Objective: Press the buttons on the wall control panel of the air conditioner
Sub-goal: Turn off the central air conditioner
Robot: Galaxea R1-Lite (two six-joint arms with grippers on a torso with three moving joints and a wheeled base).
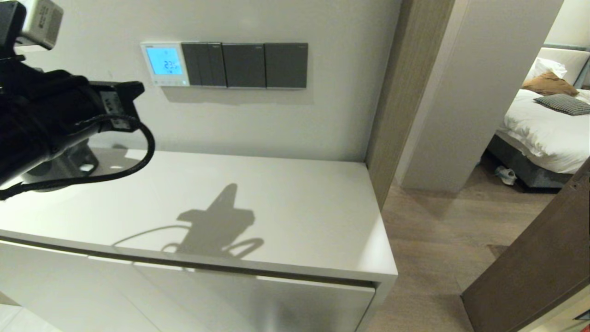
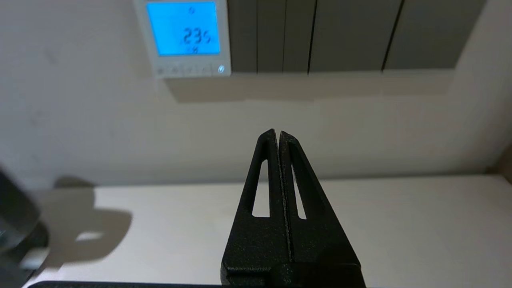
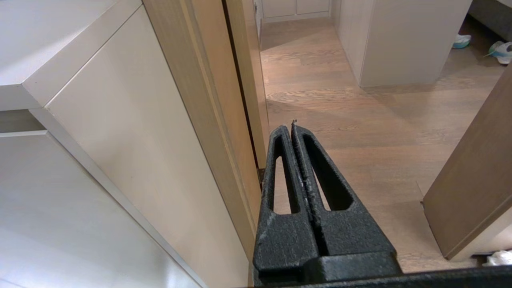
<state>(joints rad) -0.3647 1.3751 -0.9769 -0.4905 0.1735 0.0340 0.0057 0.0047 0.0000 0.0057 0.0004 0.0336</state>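
The white air conditioner control panel [image 1: 165, 63] hangs on the wall with a lit blue screen reading 23 and a row of small buttons [image 1: 168, 82] along its lower edge. It also shows in the left wrist view [image 2: 186, 36], with its button row [image 2: 188, 70]. My left gripper [image 2: 277, 133] is shut and empty, held in the air short of the wall, below the panel and apart from it. In the head view the left arm [image 1: 69, 110] reaches in from the left. My right gripper [image 3: 292, 127] is shut and empty, low beside the cabinet.
Dark grey wall switches [image 1: 244, 65] sit right of the panel. A white cabinet top [image 1: 276, 216] lies below. A round dark object [image 1: 69, 166] stands at its back left. A wooden door frame [image 1: 392, 92] and a doorway to a bedroom are at the right.
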